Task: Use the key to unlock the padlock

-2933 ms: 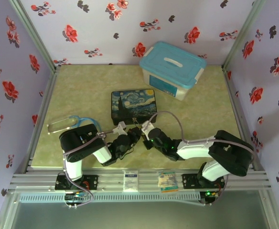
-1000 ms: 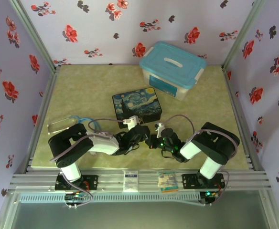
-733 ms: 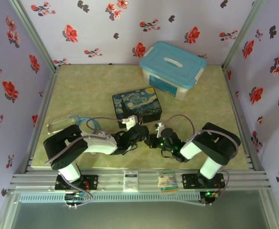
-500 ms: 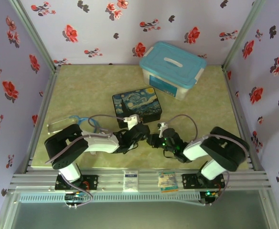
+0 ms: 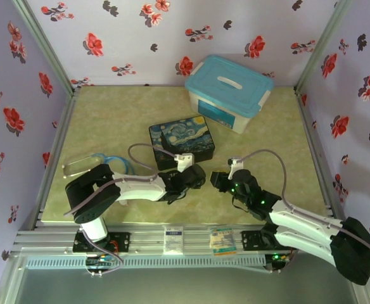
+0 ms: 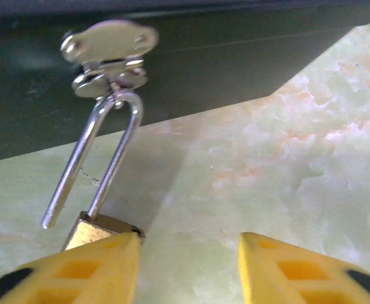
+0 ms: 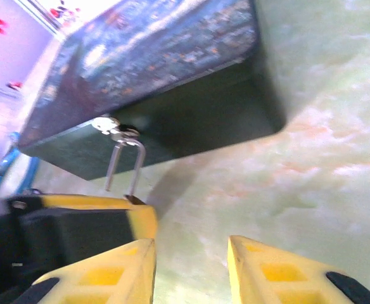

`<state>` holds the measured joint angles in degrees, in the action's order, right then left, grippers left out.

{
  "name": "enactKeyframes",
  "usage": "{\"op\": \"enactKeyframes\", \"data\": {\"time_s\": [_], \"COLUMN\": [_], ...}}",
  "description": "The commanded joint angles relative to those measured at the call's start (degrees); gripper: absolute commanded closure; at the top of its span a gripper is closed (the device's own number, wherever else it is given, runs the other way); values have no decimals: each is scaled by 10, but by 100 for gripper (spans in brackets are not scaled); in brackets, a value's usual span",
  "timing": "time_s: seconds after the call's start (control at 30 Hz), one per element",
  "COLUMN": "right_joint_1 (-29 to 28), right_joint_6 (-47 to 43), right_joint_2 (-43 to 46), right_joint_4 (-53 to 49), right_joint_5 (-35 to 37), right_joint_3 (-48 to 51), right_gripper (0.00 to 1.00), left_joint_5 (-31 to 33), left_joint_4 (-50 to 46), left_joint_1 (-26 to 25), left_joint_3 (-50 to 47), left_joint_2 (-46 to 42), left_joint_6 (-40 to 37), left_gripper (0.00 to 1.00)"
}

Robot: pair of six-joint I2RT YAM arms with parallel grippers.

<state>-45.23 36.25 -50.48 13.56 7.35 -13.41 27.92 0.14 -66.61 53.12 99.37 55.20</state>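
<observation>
the small brass padlock [image 6: 101, 230] sits low on the green marbled table [image 6: 286, 158], right against the front wall of the painted starry-night box [image 7: 159, 50]. its thin silver shackle [image 6: 112, 158] is hooked through the box's round metal hasp [image 6: 109, 47]; one shackle leg runs into the brass body, and the other leg's end stands free beside it. the left gripper [image 6: 188, 247] is low in front of the padlock, its jaws moderately apart with bare table between them, and one yellow finger [image 6: 90, 272] overlaps the brass body. the right gripper [image 7: 191, 250] is just beside it, jaws also apart and holding nothing. farther back stand a teal-lidded tub [image 5: 228, 92] and, at left, a stethoscope [image 5: 87, 164].
</observation>
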Motion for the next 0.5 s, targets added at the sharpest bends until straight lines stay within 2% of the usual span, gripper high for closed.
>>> {"op": "enactKeyframes", "data": {"time_s": [0.0, 0.13, 0.37, 0.47], "right_joint_1": [9, 15, 18, 18], "right_joint_6": [-19, -24, -22, -20], "right_joint_2": [15, 13, 13, 7], "right_joint_4": [-46, -45, -39, -32], "right_joint_5": [9, 2, -14, -20], "right_joint_3": [-7, -9, -9, -8], "right_gripper": [64, 63, 63, 62], "left_joint_5": [55, 47, 92, 92], "left_joint_4": [-121, -107, -140, -149], "left_joint_1": [-15, -13, -18, -17], "left_joint_3": [51, 43, 51, 62], "left_joint_2": [-6, 0, 10, 25], "left_joint_6": [-50, -60, -68, -80], "left_gripper": [50, 51, 50, 48]}}
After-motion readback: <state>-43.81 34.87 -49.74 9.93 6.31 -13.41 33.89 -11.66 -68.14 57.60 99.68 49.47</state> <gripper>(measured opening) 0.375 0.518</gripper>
